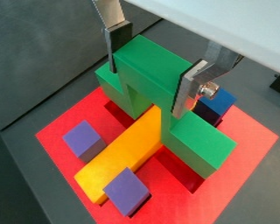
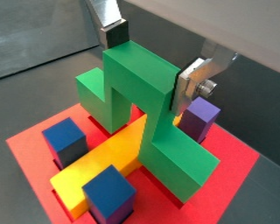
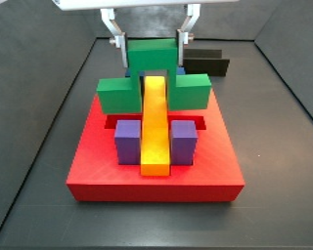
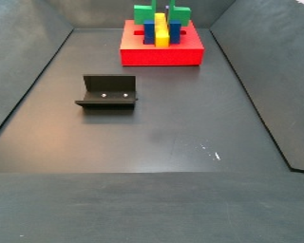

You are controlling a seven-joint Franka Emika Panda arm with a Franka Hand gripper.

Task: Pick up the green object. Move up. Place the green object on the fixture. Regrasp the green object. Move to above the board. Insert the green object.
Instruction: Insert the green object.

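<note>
The green object (image 3: 114, 94) is held upright just above its slot in the red board (image 3: 153, 178), straddling the middle of the yellow bar (image 3: 156, 122); both wrist views show it (image 1: 149, 66) (image 2: 136, 74) raised above the empty slot. My gripper (image 3: 152, 49) is right above it, one silver finger (image 1: 189, 87) on each side of the raised top block. In a side view thin gaps show between the fingers and the green sides, but the gripper is closed. The fixture (image 4: 107, 92) stands on the floor well away from the board (image 4: 161, 55).
Two purple blocks (image 3: 126, 137) (image 3: 186, 137) flank the yellow bar, and blue blocks (image 2: 63, 140) (image 2: 109, 192) sit on the board too. The fixture (image 3: 206, 62) shows dark behind the board. Grey walls (image 4: 28, 76) ring the dark floor.
</note>
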